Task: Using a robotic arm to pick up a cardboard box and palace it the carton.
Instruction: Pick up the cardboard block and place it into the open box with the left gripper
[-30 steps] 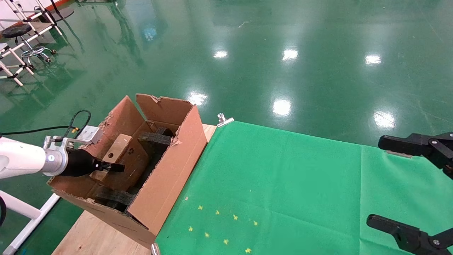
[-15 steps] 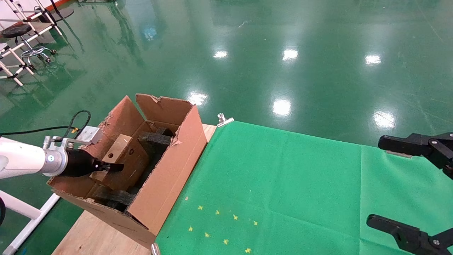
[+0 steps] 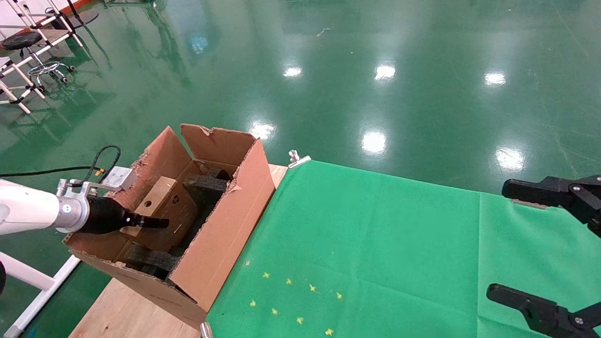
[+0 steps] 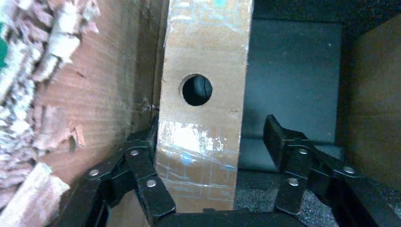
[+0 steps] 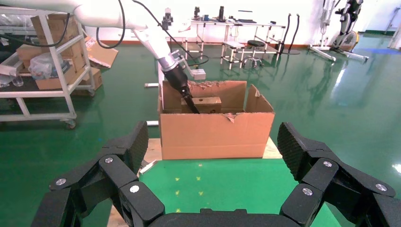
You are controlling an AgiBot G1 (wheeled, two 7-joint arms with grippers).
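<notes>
So the left gripper (image 3: 157, 222) is reached down inside the carton (image 3: 220, 234) at the table's left end, and the box (image 3: 162, 209) is still high in there, by the carton's left wall and not yet down between the black foam (image 3: 206, 184) pieces. In the left wrist view the box (image 4: 203, 109) is seen straight ahead of the jaws, long axis running directly away from the gripper (image 4: 213, 142), and the jaws are spread: one finger (image 4: 142, 170) looks to be touching or nearly touching the box's side, the other is clearly apart from it, so nothing's being squeezed. Looks like the box still has to drop to the carton's bottom, and then what's left is backing straight out along that axis. Over on the right, the right gripper (image 3: 544, 249) is parked well away above the green cloth (image 3: 375, 244), jaws wide open, nothing held.
</notes>
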